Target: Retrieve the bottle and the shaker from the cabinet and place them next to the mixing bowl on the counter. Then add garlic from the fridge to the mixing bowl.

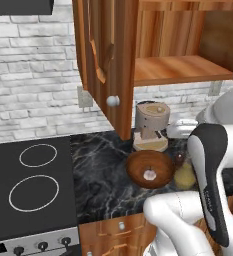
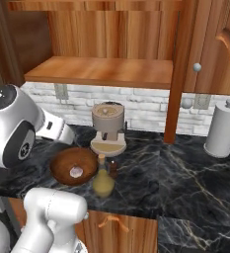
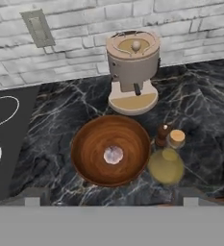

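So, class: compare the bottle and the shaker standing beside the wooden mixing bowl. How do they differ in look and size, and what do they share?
The bottle is yellowish with a wide round body and a narrow neck; the shaker is dark brown and slim. The bottle is clearly taller and bulkier than the shaker. The bottle stands nearer the counter's front edge, the shaker behind it. Both are upright on the dark marble counter, right beside the mixing bowl, which holds the garlic.

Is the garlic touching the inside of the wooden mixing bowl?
Touching. In the hand view the garlic lies on the bottom of the mixing bowl, well inside its rim, with nothing holding it up. The left base view shows the same.
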### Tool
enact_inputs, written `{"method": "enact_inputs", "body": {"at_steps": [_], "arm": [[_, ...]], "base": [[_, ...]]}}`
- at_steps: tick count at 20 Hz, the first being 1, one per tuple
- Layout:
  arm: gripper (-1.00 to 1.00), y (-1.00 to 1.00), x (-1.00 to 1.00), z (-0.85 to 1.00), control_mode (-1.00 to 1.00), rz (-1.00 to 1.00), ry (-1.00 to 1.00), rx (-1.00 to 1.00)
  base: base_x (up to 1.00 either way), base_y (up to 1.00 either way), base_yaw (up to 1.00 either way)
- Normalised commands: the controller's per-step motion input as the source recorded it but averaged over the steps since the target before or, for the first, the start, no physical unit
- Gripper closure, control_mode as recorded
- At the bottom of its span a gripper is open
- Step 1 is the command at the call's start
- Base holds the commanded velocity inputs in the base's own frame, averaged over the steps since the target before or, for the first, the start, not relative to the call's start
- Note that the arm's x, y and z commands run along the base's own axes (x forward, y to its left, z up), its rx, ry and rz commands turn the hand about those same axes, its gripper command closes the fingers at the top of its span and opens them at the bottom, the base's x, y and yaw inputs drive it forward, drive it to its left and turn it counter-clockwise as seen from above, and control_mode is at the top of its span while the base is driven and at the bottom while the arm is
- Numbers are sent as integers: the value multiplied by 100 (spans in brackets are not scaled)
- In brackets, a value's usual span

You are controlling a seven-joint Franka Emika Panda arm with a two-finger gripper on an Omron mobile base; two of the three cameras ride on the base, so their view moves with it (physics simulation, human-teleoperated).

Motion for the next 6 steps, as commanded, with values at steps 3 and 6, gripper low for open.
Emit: {"method": "enact_inputs", "body": {"at_steps": [3,6], "arm": [[-100,0,-21,61,-100,1,-18,0],[-100,0,-44,52,-100,0,-25,0]], "base": [[0,0,0],[0,0,0]]}}
